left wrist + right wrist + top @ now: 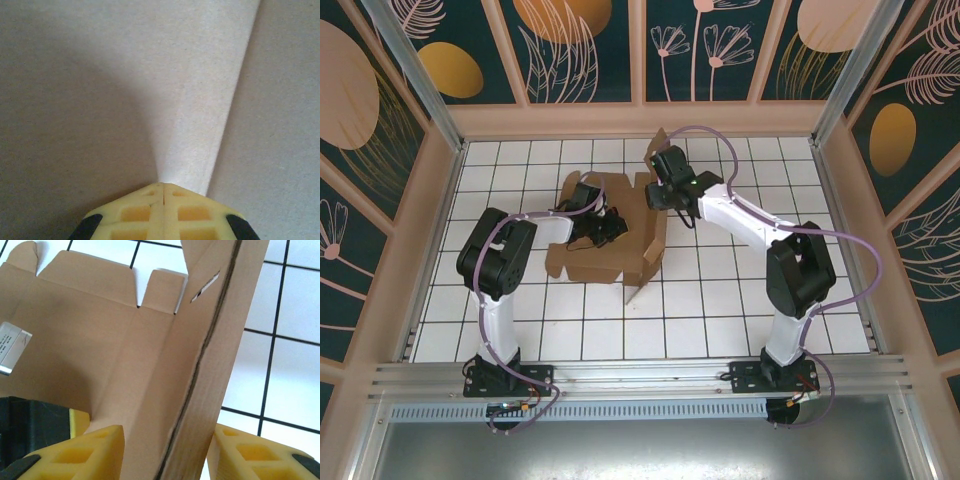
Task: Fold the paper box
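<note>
The paper box (590,262) lies partly formed on the tiled table, its brown floor flat and its right wall raised. My left gripper (603,228) is shut, and its yellow tips (164,186) press down on the box floor (100,100). My right gripper (657,198) reaches in from the right. In the right wrist view its fingers (168,429) sit on either side of the doubled right wall (200,390), pinching the two panels. A dark gap still shows between those panels. The far flaps (160,287) lie flat along the box's back edge.
The white gridded table (720,300) is ringed by low beige walls (640,118). One loose flap (635,292) sticks out at the box's near right corner. Part of the left arm, black and yellow with a silver label (10,347), sits inside the box.
</note>
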